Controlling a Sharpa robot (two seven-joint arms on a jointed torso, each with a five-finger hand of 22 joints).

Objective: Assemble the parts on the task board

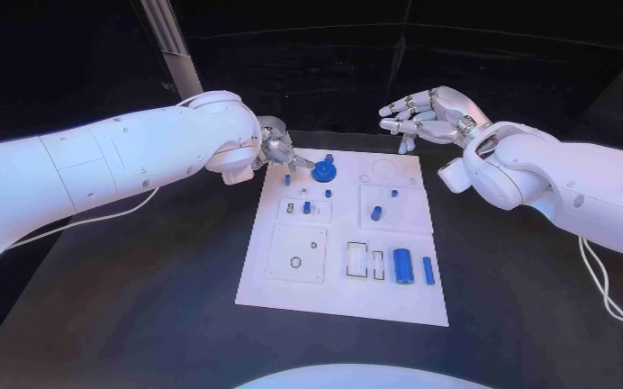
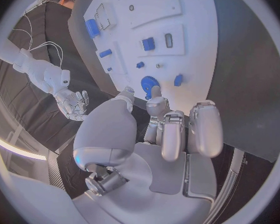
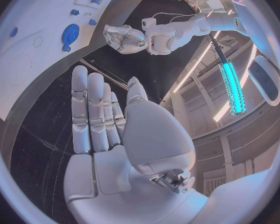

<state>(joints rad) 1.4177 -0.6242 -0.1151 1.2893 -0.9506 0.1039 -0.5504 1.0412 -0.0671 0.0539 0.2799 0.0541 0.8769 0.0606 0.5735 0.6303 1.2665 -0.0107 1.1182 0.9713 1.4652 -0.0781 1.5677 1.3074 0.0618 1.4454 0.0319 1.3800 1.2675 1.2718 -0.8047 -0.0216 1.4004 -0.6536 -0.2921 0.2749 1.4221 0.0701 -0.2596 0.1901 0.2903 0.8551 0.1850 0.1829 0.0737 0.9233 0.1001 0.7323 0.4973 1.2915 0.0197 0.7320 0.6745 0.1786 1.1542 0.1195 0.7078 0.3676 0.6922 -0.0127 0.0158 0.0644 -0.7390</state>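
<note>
Task board (image 1: 340, 303) lies flat on the black table (image 1: 143, 317), long side running away from the robot.

Near end of board: a square plate (image 1: 297, 254) with a small round hole sits on the robot's left. To its right, two empty rectangular outlines (image 1: 364, 260). Right of those, a blue cylinder (image 1: 404, 266) lying on its side, and just beside it a thinner blue bar (image 1: 428, 269).

Middle of board: a small panel (image 1: 306, 210) carries one small blue peg. On the right, a square recess (image 1: 393, 205) holds a blue block (image 1: 375, 213).

Far end: a blue gear (image 1: 323, 171) sits on the board with a small blue piece (image 1: 329, 158) just beyond it. To the right, a faint empty circular outline (image 1: 387, 172).

Left hand (image 1: 274, 148) hovers at the board's far left corner, near the gear. In the left wrist view its fingers (image 2: 205, 129) are curled slightly and apart, with nothing between them.

Right hand (image 1: 426, 117) is raised beyond the board's far right corner, well apart from any part. Its fingers (image 3: 89, 109) are straight, side by side, thumb set off; palm holds nothing.
</note>
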